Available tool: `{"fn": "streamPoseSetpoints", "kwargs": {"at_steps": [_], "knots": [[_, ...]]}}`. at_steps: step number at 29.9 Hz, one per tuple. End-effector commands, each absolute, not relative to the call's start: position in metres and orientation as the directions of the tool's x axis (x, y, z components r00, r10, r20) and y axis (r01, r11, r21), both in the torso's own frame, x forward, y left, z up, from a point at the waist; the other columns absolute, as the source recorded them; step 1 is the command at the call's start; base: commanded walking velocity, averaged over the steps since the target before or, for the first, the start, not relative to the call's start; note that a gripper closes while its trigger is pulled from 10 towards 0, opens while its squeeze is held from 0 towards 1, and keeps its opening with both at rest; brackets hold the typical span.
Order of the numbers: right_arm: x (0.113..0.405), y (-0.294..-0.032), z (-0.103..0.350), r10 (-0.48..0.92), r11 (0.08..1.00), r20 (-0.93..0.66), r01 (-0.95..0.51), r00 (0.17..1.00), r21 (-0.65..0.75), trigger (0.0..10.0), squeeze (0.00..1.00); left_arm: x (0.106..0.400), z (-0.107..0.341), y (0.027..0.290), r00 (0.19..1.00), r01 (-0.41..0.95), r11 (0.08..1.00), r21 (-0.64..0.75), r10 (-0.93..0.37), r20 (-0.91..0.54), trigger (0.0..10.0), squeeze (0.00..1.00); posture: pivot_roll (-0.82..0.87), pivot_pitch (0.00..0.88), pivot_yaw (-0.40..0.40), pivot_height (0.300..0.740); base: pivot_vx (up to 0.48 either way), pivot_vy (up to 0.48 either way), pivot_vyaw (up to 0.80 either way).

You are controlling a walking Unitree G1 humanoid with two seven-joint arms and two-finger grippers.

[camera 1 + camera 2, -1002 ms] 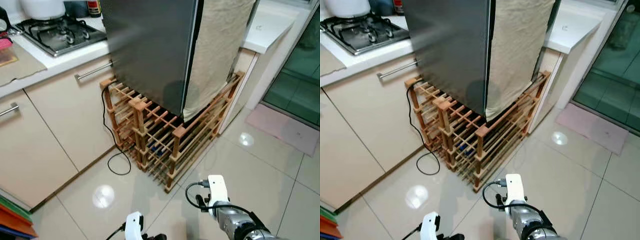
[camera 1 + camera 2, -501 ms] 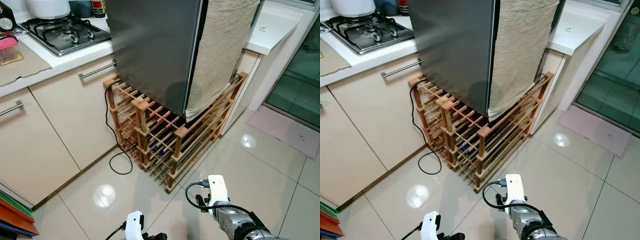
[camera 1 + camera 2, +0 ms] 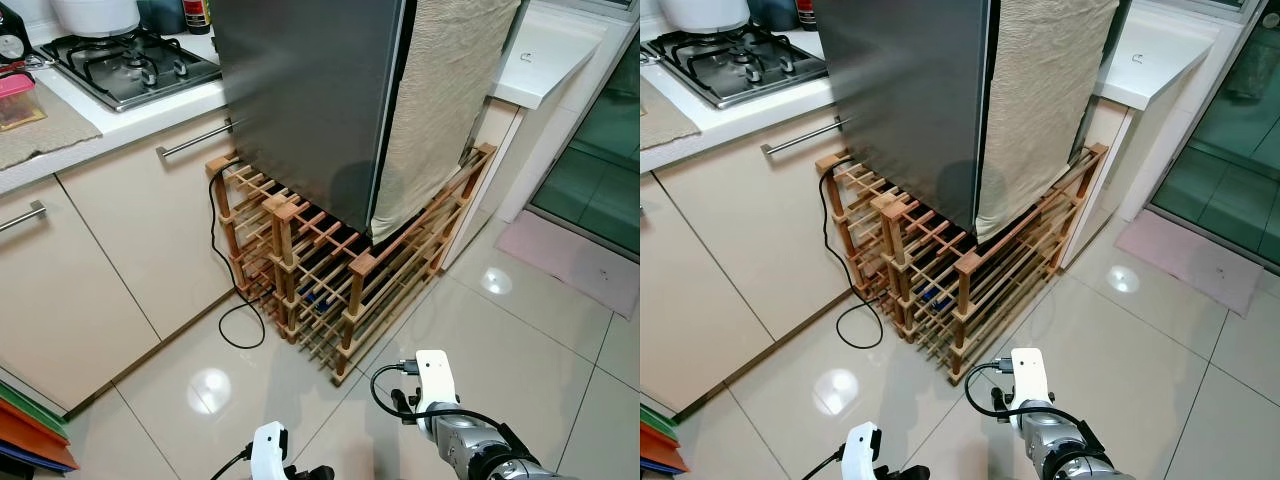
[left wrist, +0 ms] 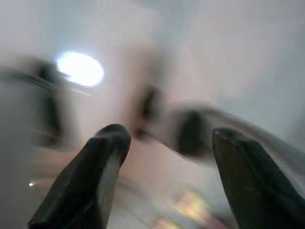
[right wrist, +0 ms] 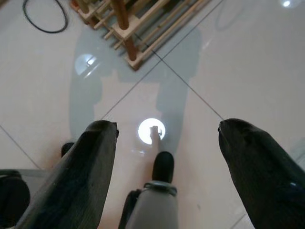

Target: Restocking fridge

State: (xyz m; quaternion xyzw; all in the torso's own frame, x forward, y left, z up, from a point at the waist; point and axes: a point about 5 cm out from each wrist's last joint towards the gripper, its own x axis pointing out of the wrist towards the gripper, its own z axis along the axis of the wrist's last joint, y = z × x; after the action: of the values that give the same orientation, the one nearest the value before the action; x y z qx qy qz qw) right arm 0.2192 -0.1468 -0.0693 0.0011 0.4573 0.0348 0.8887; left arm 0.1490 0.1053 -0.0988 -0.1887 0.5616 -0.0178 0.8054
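Observation:
A grey steel fridge (image 3: 300, 90) stands ahead of me on a wooden slatted rack (image 3: 330, 280), its door closed. A beige cloth (image 3: 440, 90) hangs down its right side. Both arms hang low at the bottom of the eye views, the left wrist (image 3: 268, 455) and the right wrist (image 3: 435, 385) over the floor tiles. In the left wrist view my left gripper (image 4: 167, 143) is open over a blurred floor. In the right wrist view my right gripper (image 5: 164, 133) is open with nothing between its fingers, above glossy tiles and my own foot.
A white counter with a gas hob (image 3: 125, 65) and cream cabinets (image 3: 110, 250) runs along the left. A black cable (image 3: 235, 325) loops on the floor by the rack. A white counter (image 3: 545, 55) and a glass door with a mat (image 3: 575, 260) lie to the right.
The view has hardly changed since a moment ago, so the camera held still. Both arms hang as before.

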Motion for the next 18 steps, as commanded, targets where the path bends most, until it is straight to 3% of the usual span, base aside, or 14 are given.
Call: {"fn": "streamPoseSetpoints", "kwargs": {"at_steps": [1,18], "knots": [[0.2196,-0.1504,-0.0690,0.050,0.999,-0.813,-0.046,0.580,0.028,10.0,0.04,0.2383,-0.0574,0.1226,0.549,0.262,0.963,0.063,-0.095,-0.830,10.0,0.00,-0.10,0.045,0.037,0.724,0.000,0.000,0.00],[0.2196,-0.1504,-0.0690,0.050,0.999,-0.813,-0.046,0.580,0.028,10.0,0.04,0.2383,-0.0574,0.1226,0.549,0.262,0.963,0.063,-0.095,-0.830,10.0,0.00,-0.10,0.045,0.037,0.724,0.000,0.000,0.00]]}}
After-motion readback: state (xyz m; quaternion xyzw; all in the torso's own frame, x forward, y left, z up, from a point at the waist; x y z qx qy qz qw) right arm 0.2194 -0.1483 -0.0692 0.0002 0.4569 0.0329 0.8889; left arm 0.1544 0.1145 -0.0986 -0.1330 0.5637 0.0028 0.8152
